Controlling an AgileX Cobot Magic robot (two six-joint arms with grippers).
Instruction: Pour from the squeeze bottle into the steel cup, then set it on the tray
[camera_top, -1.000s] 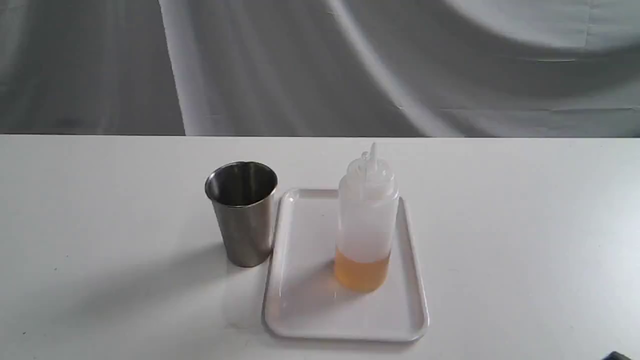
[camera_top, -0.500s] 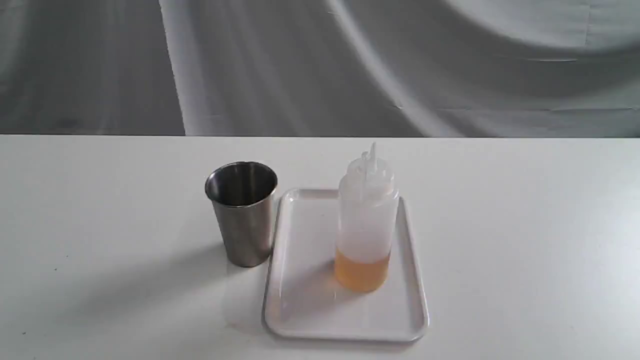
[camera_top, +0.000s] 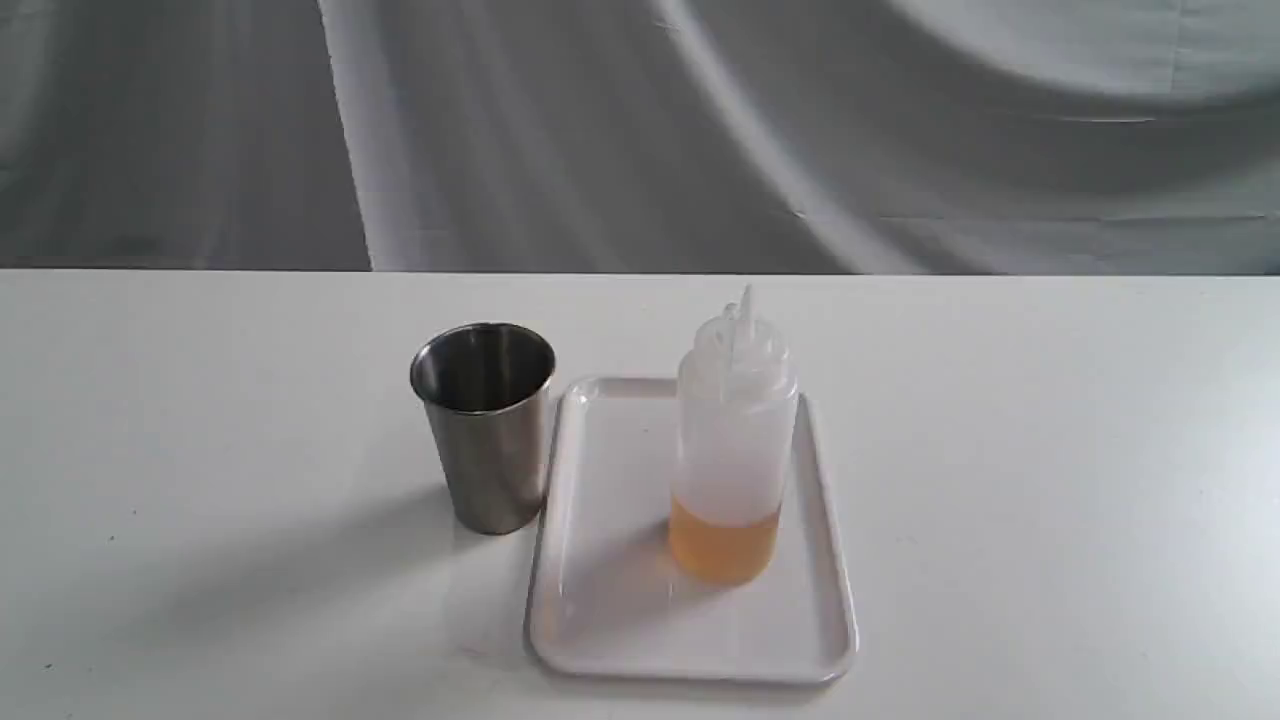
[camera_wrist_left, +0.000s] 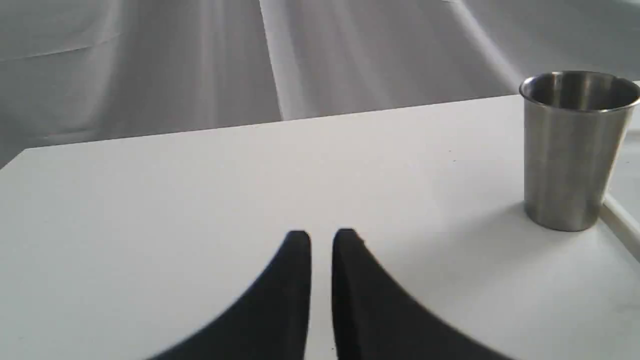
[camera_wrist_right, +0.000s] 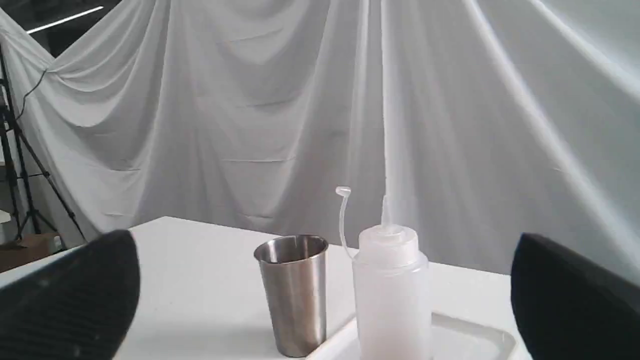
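The squeeze bottle (camera_top: 735, 440) stands upright on the right half of the white tray (camera_top: 610, 600), with amber liquid in its bottom part and its cap tip hanging off its tether. The steel cup (camera_top: 483, 425) stands upright on the table, just left of the tray. Neither gripper shows in the exterior view. In the left wrist view my left gripper (camera_wrist_left: 321, 237) is shut on nothing, high over bare table, well away from the cup (camera_wrist_left: 575, 150). My right gripper (camera_wrist_right: 325, 240) is wide open, pulled back from the bottle (camera_wrist_right: 390, 290) and the cup (camera_wrist_right: 295, 295), holding nothing.
A white table (camera_top: 1050, 450) carries everything. A draped grey-white cloth (camera_top: 640, 130) hangs behind its far edge. In the right wrist view a dark stand (camera_wrist_right: 20, 165) and a brown box (camera_wrist_right: 25, 247) sit beyond the table's far side.
A dark sliver at the lower right corner of the exterior view has gone out of frame. The bottle, cup and tray have not moved.
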